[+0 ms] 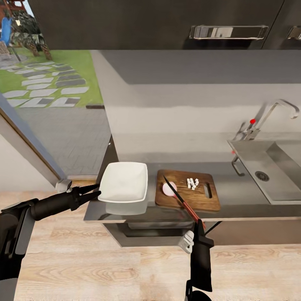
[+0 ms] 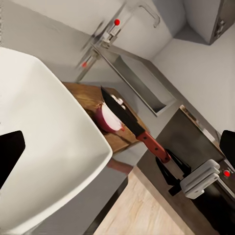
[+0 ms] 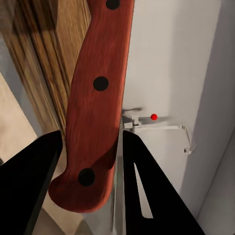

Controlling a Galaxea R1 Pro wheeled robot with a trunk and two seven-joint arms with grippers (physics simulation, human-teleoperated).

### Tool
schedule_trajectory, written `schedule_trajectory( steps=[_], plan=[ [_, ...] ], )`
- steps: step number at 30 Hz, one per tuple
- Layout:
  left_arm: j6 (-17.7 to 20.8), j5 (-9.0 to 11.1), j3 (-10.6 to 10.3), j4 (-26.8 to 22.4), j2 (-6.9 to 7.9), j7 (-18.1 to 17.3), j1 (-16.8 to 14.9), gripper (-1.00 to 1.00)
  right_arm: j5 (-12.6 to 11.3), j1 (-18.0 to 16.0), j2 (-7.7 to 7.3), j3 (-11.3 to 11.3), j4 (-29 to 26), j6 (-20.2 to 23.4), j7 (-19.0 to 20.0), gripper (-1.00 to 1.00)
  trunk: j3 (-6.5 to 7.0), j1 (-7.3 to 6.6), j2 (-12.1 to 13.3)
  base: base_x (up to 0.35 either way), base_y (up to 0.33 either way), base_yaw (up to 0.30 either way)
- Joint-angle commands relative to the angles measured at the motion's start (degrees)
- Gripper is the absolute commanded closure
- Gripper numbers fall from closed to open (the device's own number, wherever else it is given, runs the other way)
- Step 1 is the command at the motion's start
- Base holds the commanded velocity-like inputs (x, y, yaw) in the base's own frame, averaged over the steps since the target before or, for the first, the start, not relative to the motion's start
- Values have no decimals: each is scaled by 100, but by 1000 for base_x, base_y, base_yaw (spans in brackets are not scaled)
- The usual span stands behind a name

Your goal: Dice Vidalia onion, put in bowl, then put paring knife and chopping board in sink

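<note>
The white bowl (image 1: 124, 182) sits on the countertop (image 1: 234, 184), left of the chopping board (image 1: 196, 198). On the board lie a pinkish onion piece (image 1: 168, 189) and several small white diced bits (image 1: 192, 183). My right gripper (image 1: 199, 227) is shut on the paring knife (image 1: 179, 198) by its reddish-brown handle (image 3: 95, 107). The dark blade lies across the onion piece (image 2: 108, 118). My left gripper (image 1: 97, 193) is open at the bowl's left rim, with the bowl (image 2: 49, 147) lying beyond its fingertips. The sink (image 1: 271, 184) is at the right.
A chrome tap (image 1: 271, 109) with a red knob (image 1: 252, 121) stands behind the sink. Dark wall cabinets (image 1: 167, 23) hang overhead. A glass door on the left looks out on a garden (image 1: 46, 79). Wooden floor (image 1: 104, 263) lies below the counter's front edge.
</note>
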Motion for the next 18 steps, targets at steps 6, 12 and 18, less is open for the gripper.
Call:
schedule_trajectory(
  steps=[6, 12, 18],
  plan=[
    [57, 13, -1, -1, 1, -11, -4, -100, 2, -6, -4, 12, -2, 26, -13, 100, -47, 3, -10, 0, 0, 0],
    [57, 13, -1, -1, 1, -11, -4, -100, 1, -6, -4, 12, -2, 26, -13, 100, -50, 3, -10, 0, 0, 0],
    [57, 13, 0, -1, 3, -11, -4, -100, 2, -6, -4, 12, -2, 26, -13, 100, -50, 3, -10, 0, 0, 0]
  ],
)
